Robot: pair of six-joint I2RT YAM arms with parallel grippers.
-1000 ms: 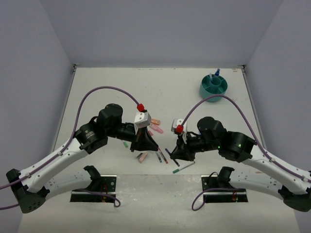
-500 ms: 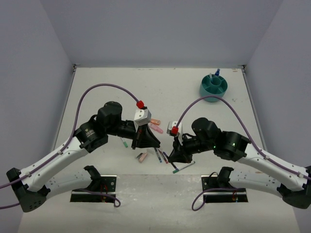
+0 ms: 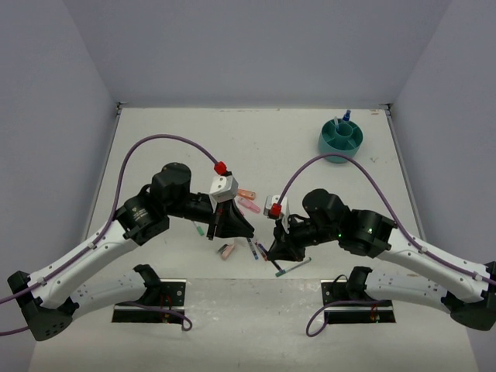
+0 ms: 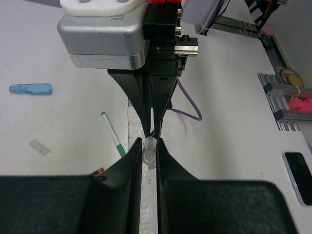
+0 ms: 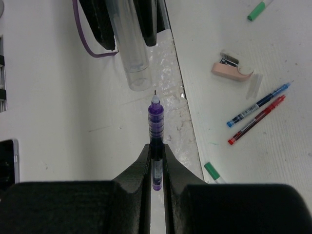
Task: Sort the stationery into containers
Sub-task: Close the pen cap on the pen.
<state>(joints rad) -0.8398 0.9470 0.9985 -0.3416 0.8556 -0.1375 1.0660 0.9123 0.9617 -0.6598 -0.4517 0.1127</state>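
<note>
My left gripper (image 4: 149, 148) is shut on a small clear pen cap (image 4: 149, 152), which shows end-on between the fingertips. Facing it, my right gripper (image 5: 156, 148) is shut on a purple pen (image 5: 155, 119) whose bare tip points at the clear cap (image 5: 131, 53), a short gap away. In the top view the left gripper (image 3: 249, 230) and the right gripper (image 3: 270, 249) meet tip to tip near the table's front middle. The teal organizer (image 3: 341, 138) stands far back right with a blue-capped bottle (image 3: 346, 116) in it.
Loose stationery lies around the grippers: blue pen (image 5: 258, 105), red pen (image 5: 257, 120), a pale pink piece (image 5: 231, 68), green marker (image 5: 213, 171), light-blue highlighter (image 4: 30, 88), green pen (image 4: 113, 134), orange highlighter (image 3: 247, 194) and pink highlighter (image 3: 249, 205).
The right arm has shifted left and slightly down the view with the pen, closing on the left gripper. The left arm has hardly moved. Both grips are unchanged.
</note>
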